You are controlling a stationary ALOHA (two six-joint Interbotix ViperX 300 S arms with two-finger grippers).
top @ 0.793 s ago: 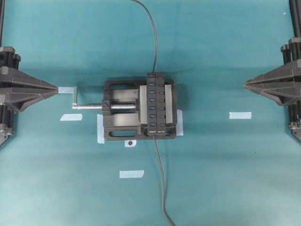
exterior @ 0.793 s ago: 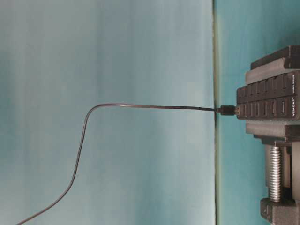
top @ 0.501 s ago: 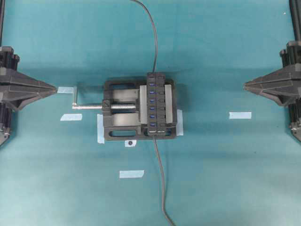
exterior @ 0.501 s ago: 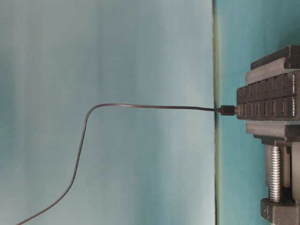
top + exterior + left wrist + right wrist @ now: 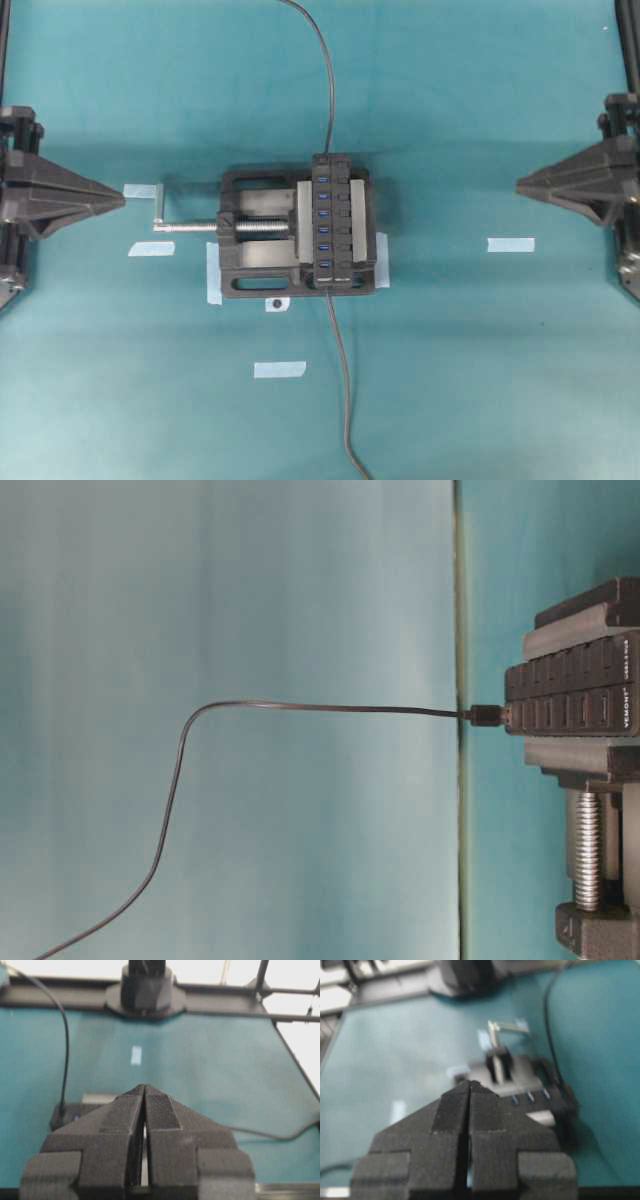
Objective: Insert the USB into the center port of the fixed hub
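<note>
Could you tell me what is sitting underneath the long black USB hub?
The fixed hub sits clamped in a black vise on the teal table. What lies directly beneath the hub is covered by the hub itself.

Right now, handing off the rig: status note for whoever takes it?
Left gripper: shut, empty, moving at the left edge.
Right gripper: shut, empty, moving at the right edge.
Hub: clamped in the vise at mid-table.
Center port: looks empty.
Cables: upper cable meets the hub's top end and lower cable meets its bottom end. I can't tell which carries the USB plug.
Done: nothing.
Left: find the plug, grasp it and insert it in the center port.
</note>
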